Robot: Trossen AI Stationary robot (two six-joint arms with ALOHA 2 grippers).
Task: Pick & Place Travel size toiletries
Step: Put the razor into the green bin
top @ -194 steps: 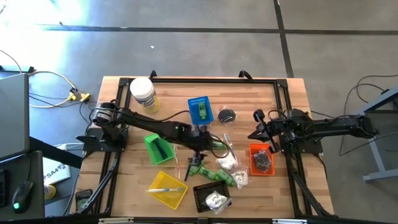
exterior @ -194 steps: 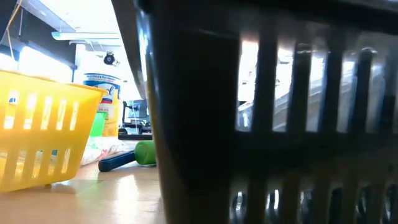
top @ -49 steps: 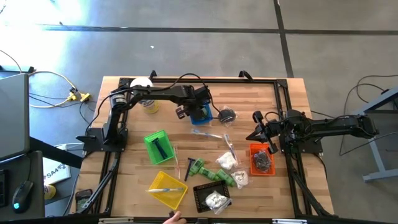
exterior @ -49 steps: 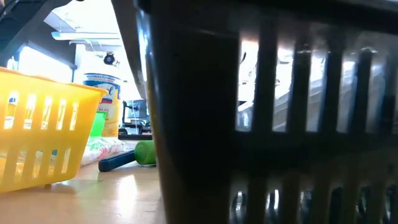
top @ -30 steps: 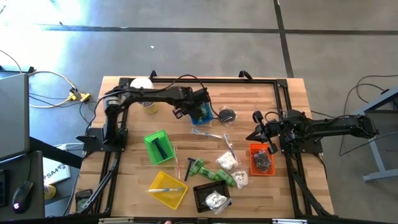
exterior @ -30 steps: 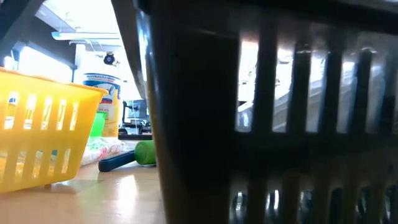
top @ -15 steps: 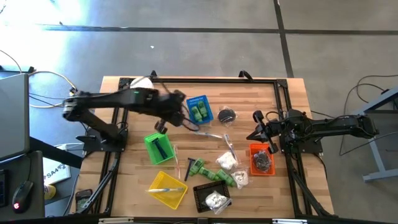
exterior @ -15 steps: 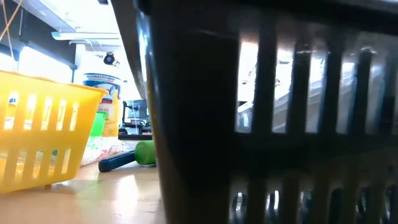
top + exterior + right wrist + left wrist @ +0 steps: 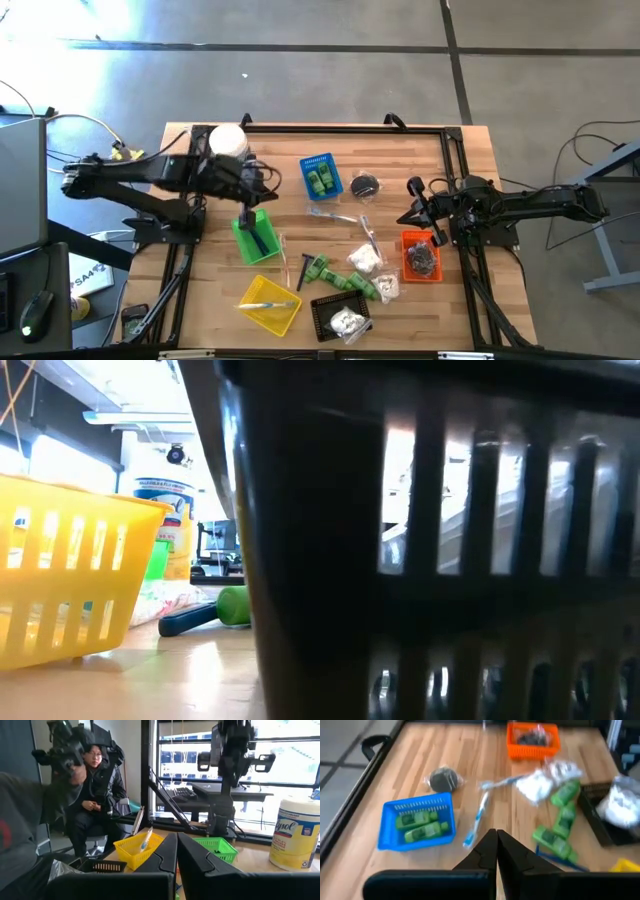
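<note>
left gripper [image 9: 496,839] is closed w/ nothing in it, over the green basket [image 9: 254,236], well left of the blue basket [image 9: 320,176]. two green bottles [image 9: 321,180] lie in the blue basket; more toiletries [image 9: 352,280] sit loose nearer the front edge. right gripper [image 9: 177,844] closed, parked right of the blue basket, by the orange basket [image 9: 420,256].

Two dark, slender jointed arms, black cabling, each end effector [image 9: 496,851] with tapered black fingers.

Open wood lies between the blue basket [image 9: 320,175] and green basket [image 9: 254,236]; green bottles [image 9: 352,282], white packets [image 9: 364,259] and a toothbrush [image 9: 335,214] crowd the table's [image 9: 430,165] middle.
</note>
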